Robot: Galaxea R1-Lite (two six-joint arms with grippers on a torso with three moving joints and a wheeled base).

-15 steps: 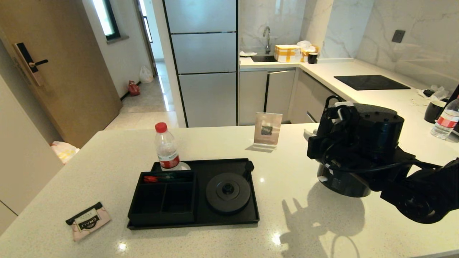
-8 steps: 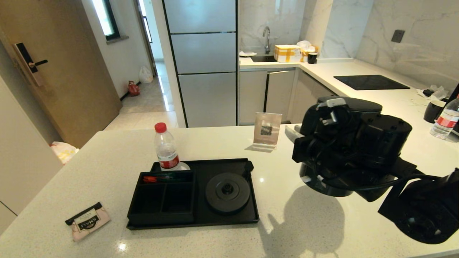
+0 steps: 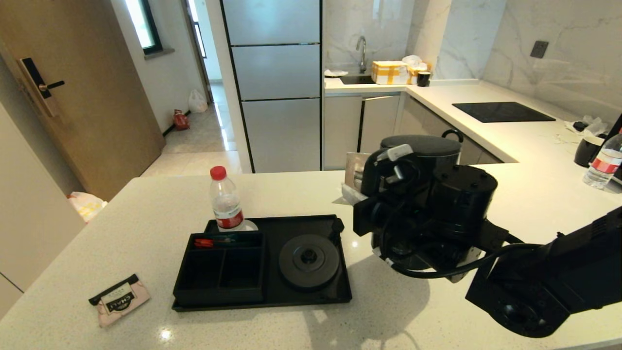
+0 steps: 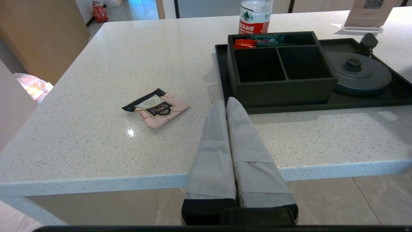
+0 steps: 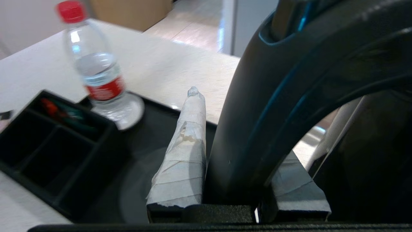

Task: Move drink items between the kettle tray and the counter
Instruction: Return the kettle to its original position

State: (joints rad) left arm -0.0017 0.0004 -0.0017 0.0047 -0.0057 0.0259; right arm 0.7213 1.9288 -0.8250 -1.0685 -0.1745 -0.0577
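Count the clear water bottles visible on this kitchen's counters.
2: one red-capped bottle at the kettle tray's far-left corner, another bottle at the counter's far right edge. Others may be hidden.

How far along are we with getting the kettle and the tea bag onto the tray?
Nothing is placed yet. The right pincer is shut on the kettle's handle, holding the kettle above the counter, just right of the tray; the round base is bare. The tea bag lies on the counter, left of the tray. The left pincer is shut, holding nothing, near the counter's front edge.
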